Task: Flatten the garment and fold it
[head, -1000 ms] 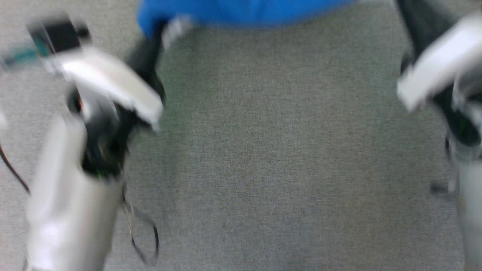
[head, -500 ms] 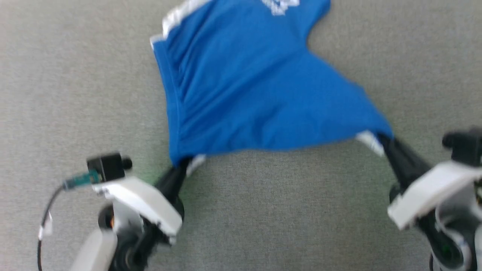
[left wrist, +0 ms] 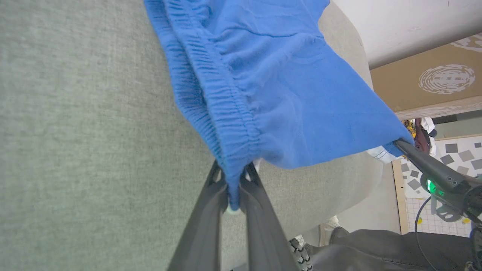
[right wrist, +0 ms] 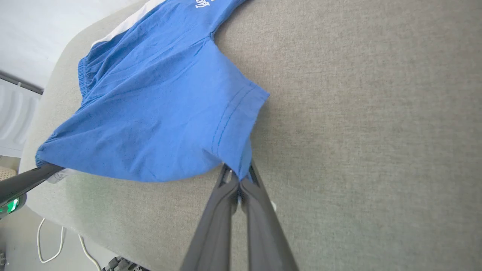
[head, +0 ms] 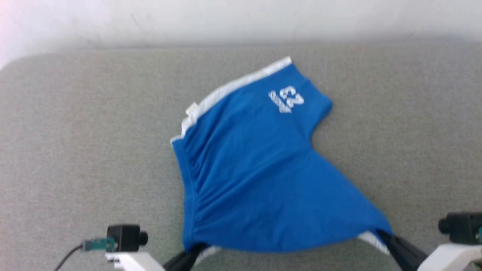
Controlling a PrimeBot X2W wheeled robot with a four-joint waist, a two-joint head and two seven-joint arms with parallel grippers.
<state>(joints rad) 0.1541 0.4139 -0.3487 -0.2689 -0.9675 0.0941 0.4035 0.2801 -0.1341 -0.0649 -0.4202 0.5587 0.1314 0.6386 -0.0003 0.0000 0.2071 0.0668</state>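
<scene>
The garment (head: 260, 169), bright blue shorts with a white side stripe and a white "23" print, lies spread on a grey fabric surface (head: 75, 150). My left gripper (head: 194, 250) is shut on the near end of the gathered waistband (left wrist: 226, 124). Its dark fingers pinch the blue fabric in the left wrist view, where the left gripper (left wrist: 233, 188) holds the waistband corner. My right gripper (head: 384, 237) is shut on the hem corner of one leg; in the right wrist view the right gripper (right wrist: 239, 177) clamps that hem. The near edge hangs stretched between both grippers.
A pale wall (head: 241, 19) runs behind the grey surface's far edge. The surface's rounded corner (head: 15, 64) lies at the far left. Beyond its edge, the left wrist view shows a patterned floor (left wrist: 452, 150), the right wrist view a white cable (right wrist: 56, 244).
The head camera has tilted up, so the whole picture shifted down and the wall came into sight. Both grippers stay shut on the same garment corners.
</scene>
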